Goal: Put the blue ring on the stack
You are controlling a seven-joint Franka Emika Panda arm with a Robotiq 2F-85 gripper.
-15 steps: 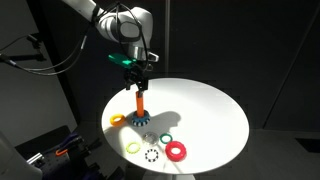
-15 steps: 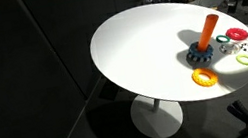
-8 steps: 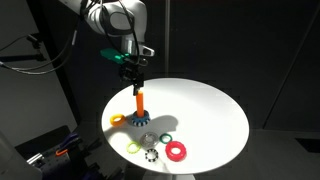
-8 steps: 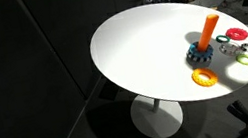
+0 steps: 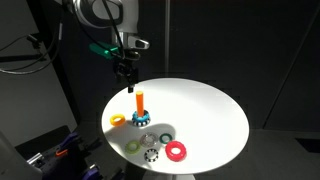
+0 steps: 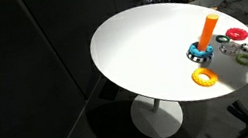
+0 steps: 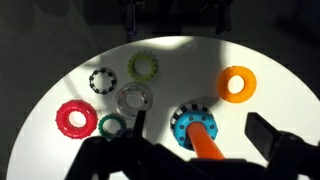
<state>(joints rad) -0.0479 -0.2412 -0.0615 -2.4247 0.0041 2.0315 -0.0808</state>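
Observation:
The blue ring (image 7: 188, 117) sits low around the orange peg (image 7: 206, 144) of the stack, resting on its black-and-white base. In both exterior views the ring (image 5: 139, 117) (image 6: 200, 51) lies at the foot of the peg (image 5: 139, 100) (image 6: 209, 28). My gripper (image 5: 127, 84) hangs above the peg, apart from it. In the wrist view my gripper (image 7: 200, 128) is open and empty, with a finger on each side of the peg.
On the round white table (image 5: 210, 110) lie an orange ring (image 7: 238, 85), a yellow-green ring (image 7: 144, 66), a black-and-white ring (image 7: 103, 80), a clear ring (image 7: 133, 99), a red ring (image 7: 75, 118) and a green ring (image 7: 111, 125). The table edge is close in front of them.
My gripper has risen from the top of the peg and moved a little away from it. The blue ring stays on the peg.

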